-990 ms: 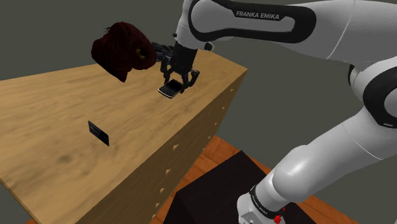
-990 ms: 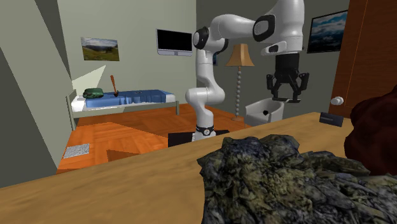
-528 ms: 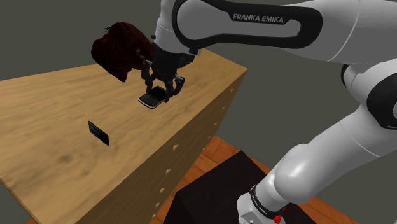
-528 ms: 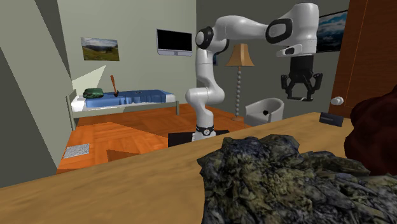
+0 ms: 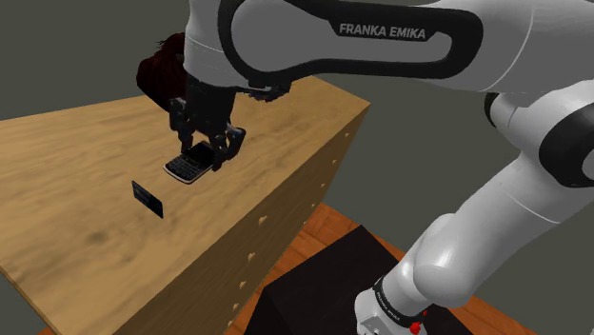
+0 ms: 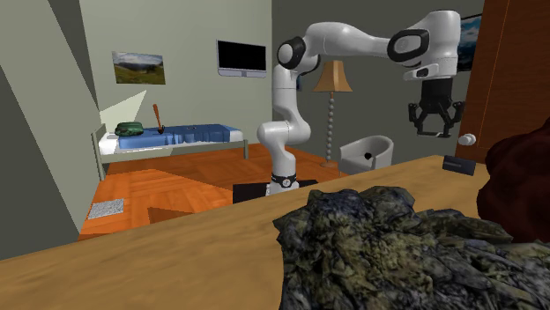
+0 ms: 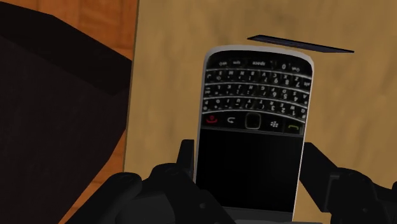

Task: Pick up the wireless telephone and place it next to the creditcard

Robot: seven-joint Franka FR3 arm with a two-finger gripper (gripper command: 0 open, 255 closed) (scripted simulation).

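wrist view, gripper [image 7: 250,164]: from where i stand, the two black fingers pinch the phone [image 7: 254,114] across its narrow width, low on the body beside the dark screen.
phone: off the surface, hanging tilted under the hand above the wooden top [image 5: 76,181], keypad end toward the card [image 7: 299,43].
handling: i judge it light, rigid and smooth-edged, so it may twist or slip; the long side edges are the sensible hold.
card: thin dark sliver on the wood just past the phone's tip, not touching it.
change: a second ago the hand hung close to the dark red cloth [image 5: 157,71]; now it is further toward the shoulder view's left, nearer the card.
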